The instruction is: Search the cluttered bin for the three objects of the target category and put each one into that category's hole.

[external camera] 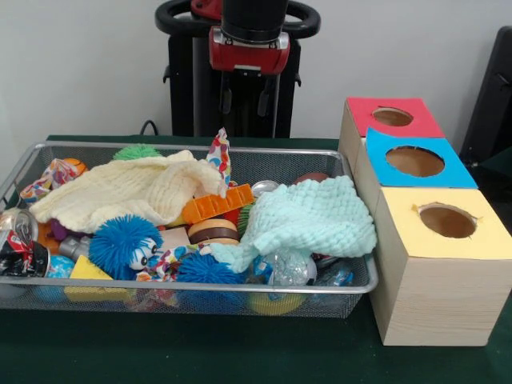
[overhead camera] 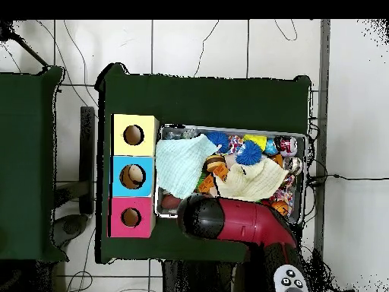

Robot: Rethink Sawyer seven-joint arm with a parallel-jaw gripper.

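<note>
A wire mesh bin holds a pile of clutter. A cream cloth covers its left part and a mint knitted cloth its right part. Between them lie an orange ridged toy, a brown and white round piece and a blue fuzzy ball with eyes. My gripper hangs open and empty above the bin's far edge, clear of everything. In the overhead view the red arm hides the gripper and part of the bin's far side.
A wooden box stands right of the bin with a red hole, a blue hole and a yellow hole. A drink can, a yellow block and clear balls sit along the bin's front.
</note>
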